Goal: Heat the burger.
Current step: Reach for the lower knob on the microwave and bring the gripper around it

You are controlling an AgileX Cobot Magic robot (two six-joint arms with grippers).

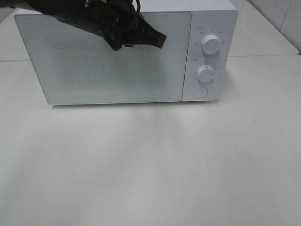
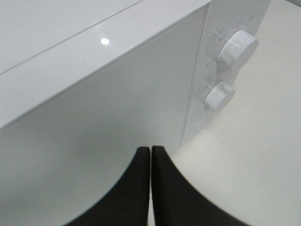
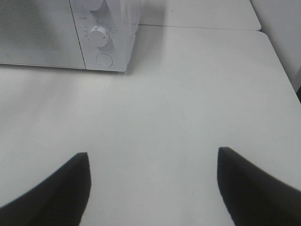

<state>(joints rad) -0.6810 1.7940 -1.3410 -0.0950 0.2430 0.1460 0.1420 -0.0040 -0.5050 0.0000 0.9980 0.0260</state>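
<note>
Boxy white microwave (image 1: 214, 9) with dotted frosted door (image 1: 108, 66) and round knobs (image 1: 211, 44): black left gripper (image 2: 151, 149) hangs clenched, empty, before the door; right gripper (image 3: 153, 152) gapes over the matte table (image 1: 150, 165) in front.

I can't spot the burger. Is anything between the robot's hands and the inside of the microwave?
Yes: the frosted door of the boxy white microwave is shut. The shut left hand hangs before it, the open right hand over the white table. No burger shows.
</note>
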